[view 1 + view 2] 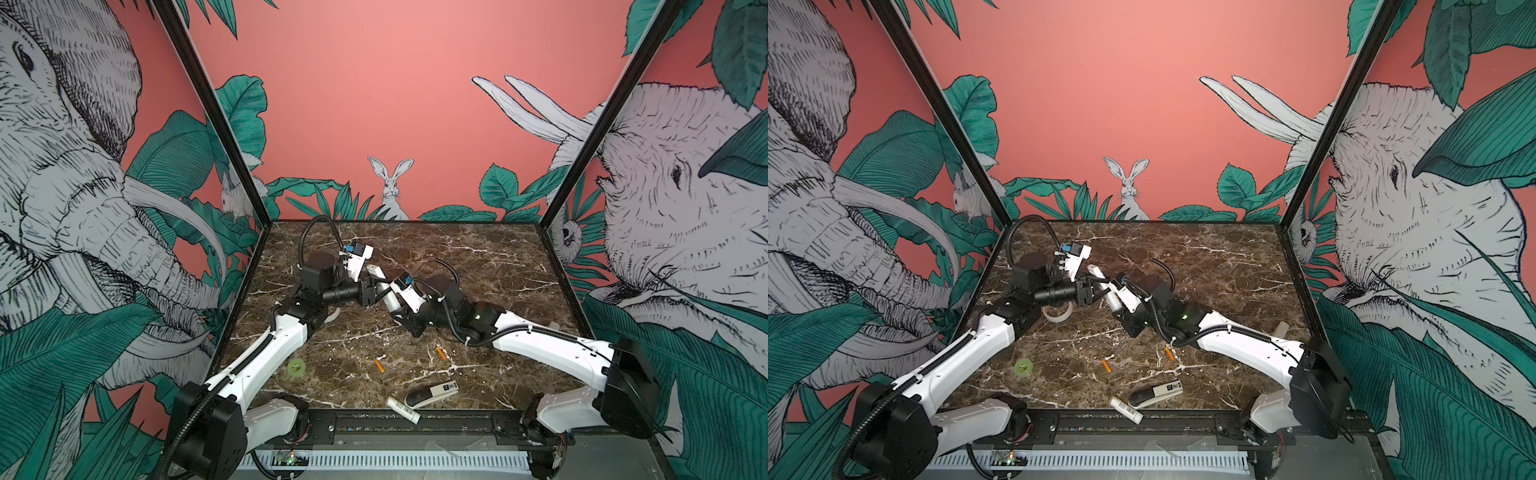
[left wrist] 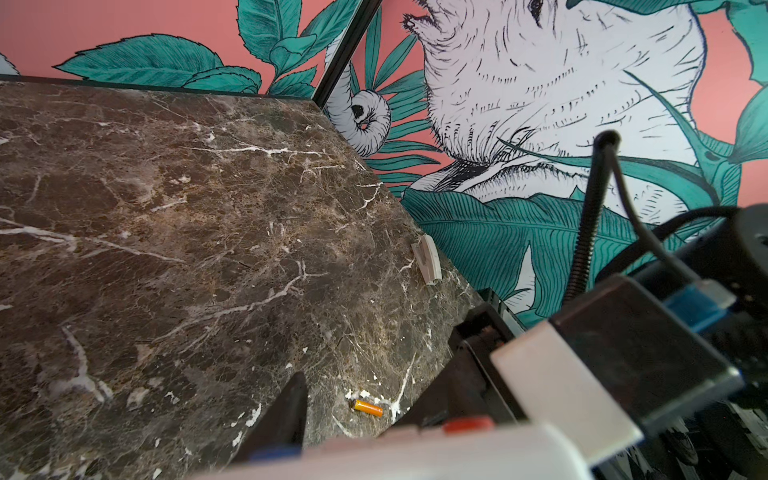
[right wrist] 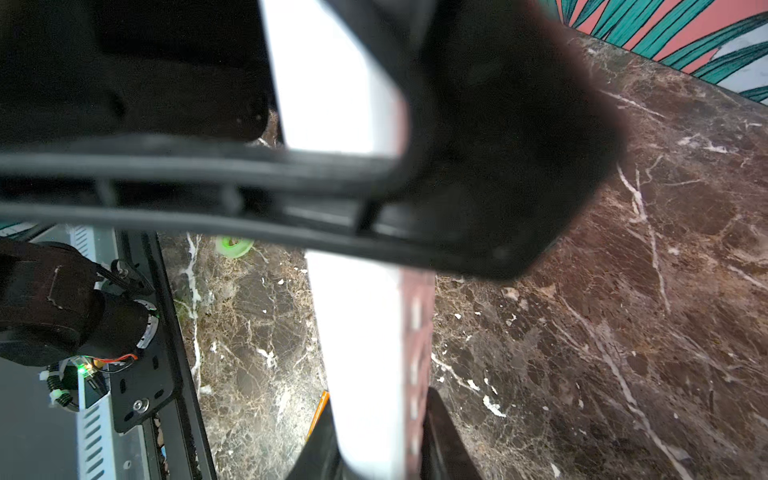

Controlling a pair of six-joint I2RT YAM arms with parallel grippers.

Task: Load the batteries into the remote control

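1. Near-left: green tape ring [image 1: 296,367]. A white tape roll [image 1: 1057,311] sits half under the L arm. Both are clutter, not needed for the job.
2. L gripper [image 1: 377,293], mid-table: jaws part-way apart and clamped across the remote control [image 1: 375,272]. It seems to hold it up off the marble tabletop [image 1: 478,257], w/ the far end poking out past the grip. Prob. reason: one arm steadies it so the other can take a better hold.
3. R gripper [image 3: 380,415]: jaws drawn in narrow, and they look pressed on both long sides of the remote's nearer part, just beside the L grip. The plain white back faces the R wrist cam and the btn side shows edge-on. Can't tell if the battery bay is open.
4. Batteries [image 1: 379,366]: one lies loose on the marble, near side of the grippers. The second battery [image 1: 441,353] lies apart to its right. Neither is loaded, so it's early in the task.
5. Near edge: white labelled tube [image 1: 402,409] just beside a stubby black-and-white device [image 1: 432,392]. Distractors.
6. Right side, by the wall: small pale plastic piece [image 2: 427,258]. Maybe the battery door, parked out of the way. That's a guess.
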